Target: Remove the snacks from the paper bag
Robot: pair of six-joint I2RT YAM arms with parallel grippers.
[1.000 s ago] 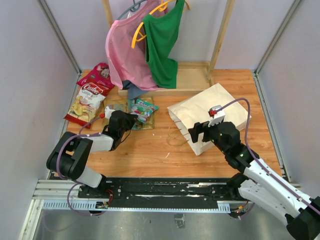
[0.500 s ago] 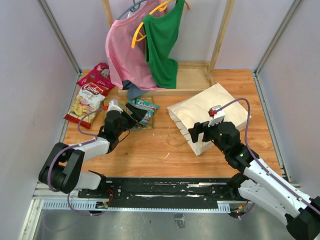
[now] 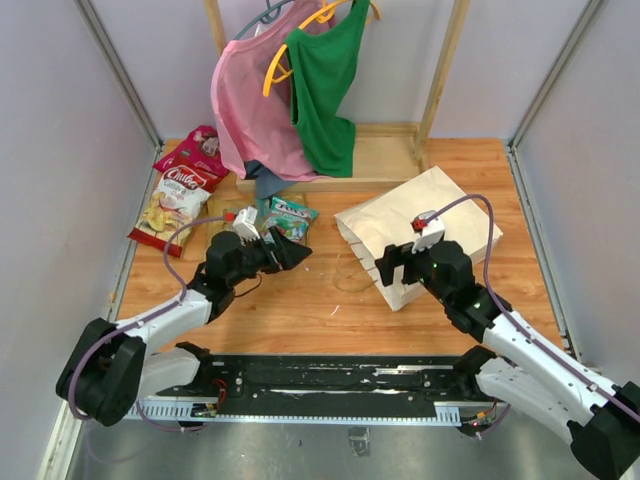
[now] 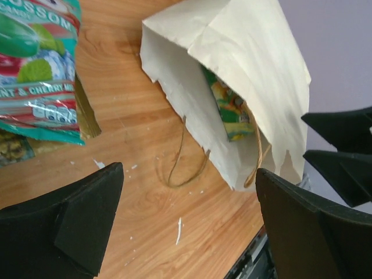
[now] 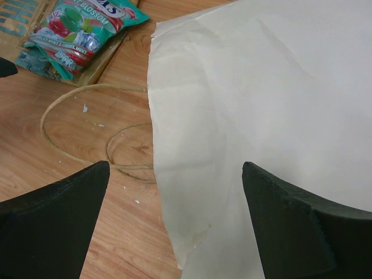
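Red snack packets [image 3: 183, 192] lie far left, a teal packet [image 3: 287, 217] right of them. My left pincer [image 3: 295, 255], spread and empty, faces the paper bag [image 3: 420, 212] lying sideways, green packet [image 4: 229, 109] inside. My right pincer [image 3: 392, 270] hangs spread above it.

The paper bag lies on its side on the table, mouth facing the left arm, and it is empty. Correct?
No, it is not empty: the left wrist view shows a green snack packet inside the paper bag, just within its mouth. The rest is right.
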